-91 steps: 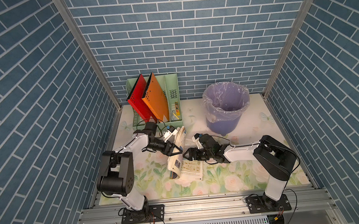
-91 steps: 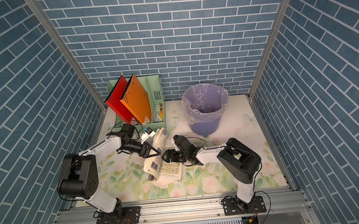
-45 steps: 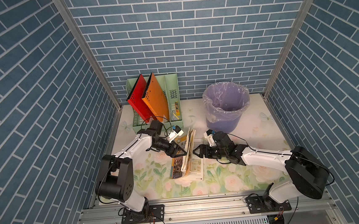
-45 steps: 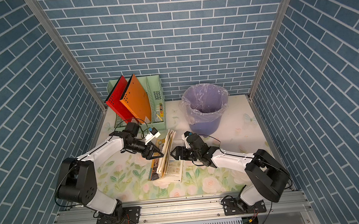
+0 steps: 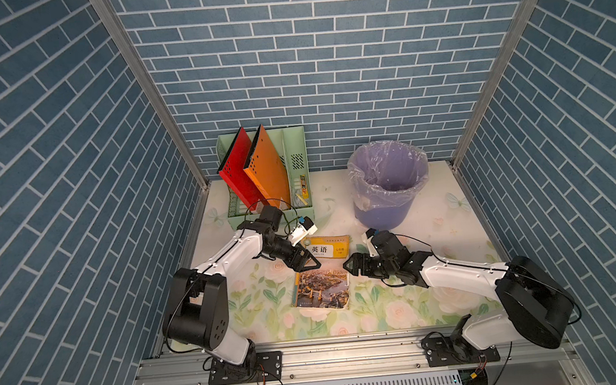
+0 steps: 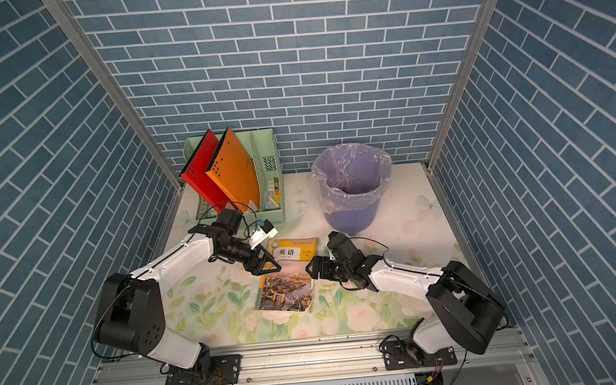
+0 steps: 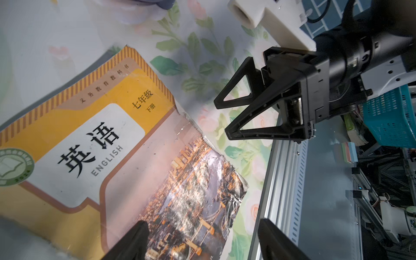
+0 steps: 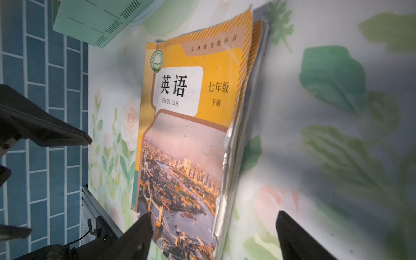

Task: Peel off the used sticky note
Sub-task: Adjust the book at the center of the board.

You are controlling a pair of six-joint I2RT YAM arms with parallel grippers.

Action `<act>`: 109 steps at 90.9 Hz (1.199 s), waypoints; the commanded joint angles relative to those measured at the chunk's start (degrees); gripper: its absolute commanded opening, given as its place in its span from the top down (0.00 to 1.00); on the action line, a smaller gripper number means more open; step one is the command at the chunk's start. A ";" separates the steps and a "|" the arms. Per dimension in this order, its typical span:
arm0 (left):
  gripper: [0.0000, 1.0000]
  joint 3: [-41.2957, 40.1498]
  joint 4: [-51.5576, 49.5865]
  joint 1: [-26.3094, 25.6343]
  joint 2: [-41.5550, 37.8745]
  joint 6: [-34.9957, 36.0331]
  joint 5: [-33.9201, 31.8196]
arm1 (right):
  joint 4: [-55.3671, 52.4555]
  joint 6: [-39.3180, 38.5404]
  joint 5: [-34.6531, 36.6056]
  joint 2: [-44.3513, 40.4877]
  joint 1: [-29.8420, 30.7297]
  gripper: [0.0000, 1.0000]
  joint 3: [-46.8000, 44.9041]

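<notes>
Left claw (image 5: 309, 266) and right claw (image 5: 349, 267) gape empty by the closed textbook (image 5: 323, 290); no sticky note shows, but such thin, limp paper likely wants pinching at its loose edge.

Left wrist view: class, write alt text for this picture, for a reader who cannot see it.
A closed English textbook, with a yellow cover and a city photo, lies flat on a floral table. The right gripper hangs open beside the book's edge, not touching it. The left gripper, also open, shows in the foreground.
</notes>
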 commanded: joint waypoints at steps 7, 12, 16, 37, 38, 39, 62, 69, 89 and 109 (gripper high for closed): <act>0.20 -3.58 2.05 1.73 -0.65 0.00 -5.41 | -3.74 -2.73 4.30 4.91 1.63 0.24 5.98; 0.23 -4.42 3.17 2.36 -0.64 -0.03 -6.90 | -4.23 -3.30 5.38 7.28 2.25 0.35 7.93; 0.25 -4.87 3.92 2.95 -0.45 0.00 -7.63 | -4.05 -3.65 5.75 8.90 2.58 0.46 9.07; 0.41 -9.63 11.14 3.66 -1.94 -0.46 -15.14 | -5.68 -6.22 7.77 17.70 4.16 0.69 16.31; 0.42 -9.83 11.41 3.66 -2.00 -0.53 -15.46 | -5.93 -6.34 7.97 18.11 4.31 0.69 16.63; 0.42 -10.01 11.63 3.66 -2.03 -0.61 -15.80 | -6.15 -6.45 8.15 18.48 4.34 0.69 16.92; 0.48 -11.60 14.83 3.13 1.08 -0.93 -20.18 | -10.40 -9.32 11.63 22.66 4.81 0.70 22.29; 0.49 -11.52 14.96 2.30 2.08 -1.18 -20.20 | -12.91 -9.26 13.09 21.81 4.80 0.61 22.13; 0.52 -12.65 15.84 1.03 3.21 -0.58 -19.76 | -13.67 -6.68 17.21 11.29 4.81 0.31 12.68; 0.54 -13.13 15.41 -0.30 3.82 -0.57 -18.97 | -7.28 -6.12 13.17 16.63 5.83 0.51 12.93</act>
